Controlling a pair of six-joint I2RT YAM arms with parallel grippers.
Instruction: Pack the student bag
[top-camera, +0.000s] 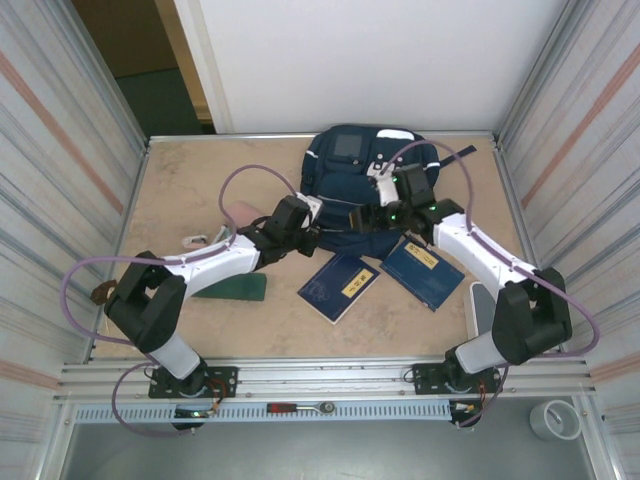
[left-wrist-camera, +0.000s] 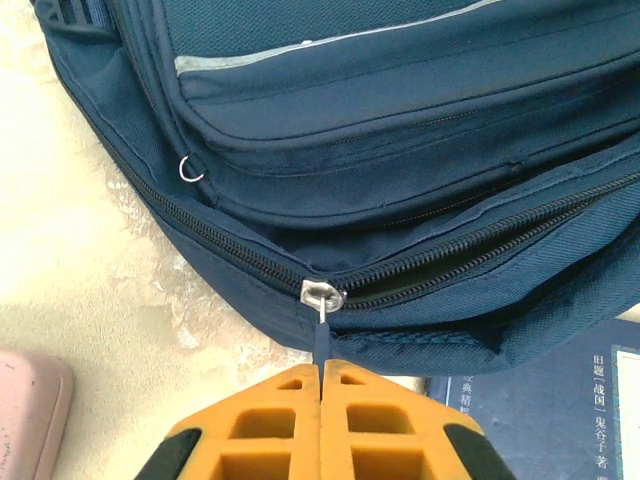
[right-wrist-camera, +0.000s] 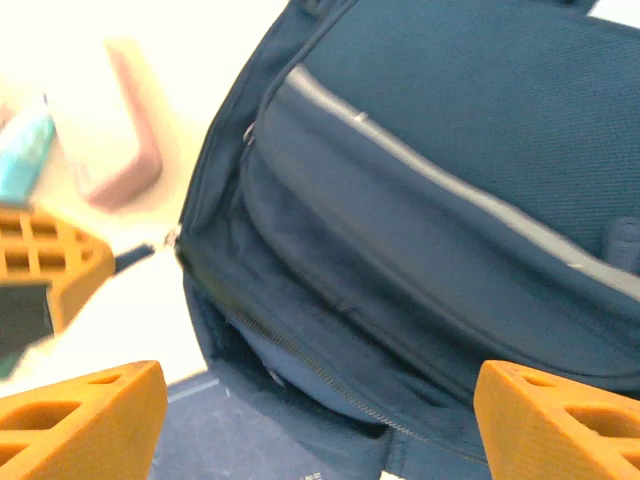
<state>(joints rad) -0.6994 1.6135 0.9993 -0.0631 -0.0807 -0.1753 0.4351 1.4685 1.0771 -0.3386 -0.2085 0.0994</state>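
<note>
As its wrist view shows — left gripper pinches student bag's zipper pull.

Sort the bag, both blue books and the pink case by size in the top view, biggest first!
1. bag
2. left book and right book: they look alike, so a tie
3. pink case, smallest

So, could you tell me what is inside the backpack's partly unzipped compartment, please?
Through the gap in the backpack, a strip of greyish lining is visible. Any contents are hidden by the fabric folded over the opening.
</note>
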